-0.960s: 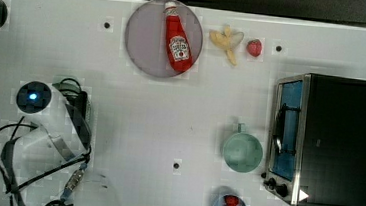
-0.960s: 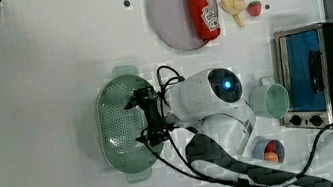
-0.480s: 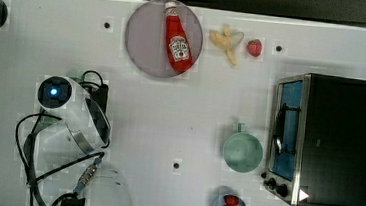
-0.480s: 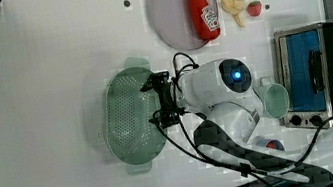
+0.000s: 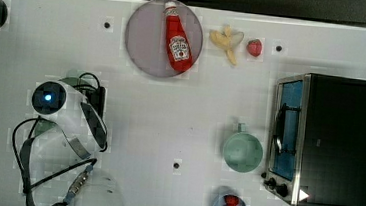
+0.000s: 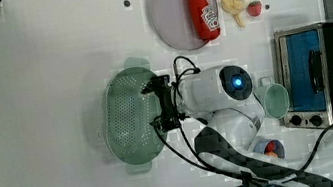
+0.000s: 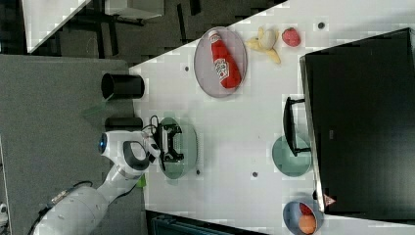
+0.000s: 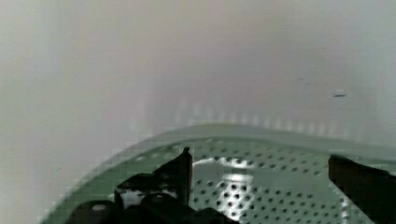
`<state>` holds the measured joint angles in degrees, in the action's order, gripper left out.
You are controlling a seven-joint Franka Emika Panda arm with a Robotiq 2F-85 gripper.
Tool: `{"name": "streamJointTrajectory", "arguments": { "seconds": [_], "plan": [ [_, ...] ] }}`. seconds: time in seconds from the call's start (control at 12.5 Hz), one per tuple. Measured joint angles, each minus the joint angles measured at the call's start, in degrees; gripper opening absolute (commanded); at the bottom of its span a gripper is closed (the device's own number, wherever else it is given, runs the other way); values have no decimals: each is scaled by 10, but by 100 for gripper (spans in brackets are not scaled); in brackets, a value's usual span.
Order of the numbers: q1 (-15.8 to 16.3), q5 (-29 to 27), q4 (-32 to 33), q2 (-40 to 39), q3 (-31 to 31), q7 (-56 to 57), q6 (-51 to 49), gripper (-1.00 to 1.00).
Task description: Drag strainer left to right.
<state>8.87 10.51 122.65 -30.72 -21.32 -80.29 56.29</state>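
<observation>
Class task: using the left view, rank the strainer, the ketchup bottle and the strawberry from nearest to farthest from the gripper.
1. The strainer, directly under the gripper, which sits over the side toward the left view's right.
2. The ketchup bottle, on the plate, up and to the left view's right.
3. The strawberry, farther right, near the table's far edge.

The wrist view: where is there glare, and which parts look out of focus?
In the wrist view, a bright glare patch lies on the perforated floor of the pale mint-green plastic strainer, between the two dark fingers of the gripper; the fingers and the strainer's near rim look soft and blurred, while the small holes read fairly clearly. The white table beyond looks washed out.
</observation>
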Motion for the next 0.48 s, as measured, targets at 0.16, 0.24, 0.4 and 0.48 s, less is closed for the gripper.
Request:
{"name": "streamJointTrajectory", "arguments": {
  "seconds": [0.16,0.24,0.4,0.48],
  "plan": [
    [-1,8,19,3,0,2,0,100],
    [-1,8,29,5,3,4,0,100],
    [-17,2,45,18,-1,21,8,100],
    [-26,5,47,21,0,28,12,100]
  ]
}}
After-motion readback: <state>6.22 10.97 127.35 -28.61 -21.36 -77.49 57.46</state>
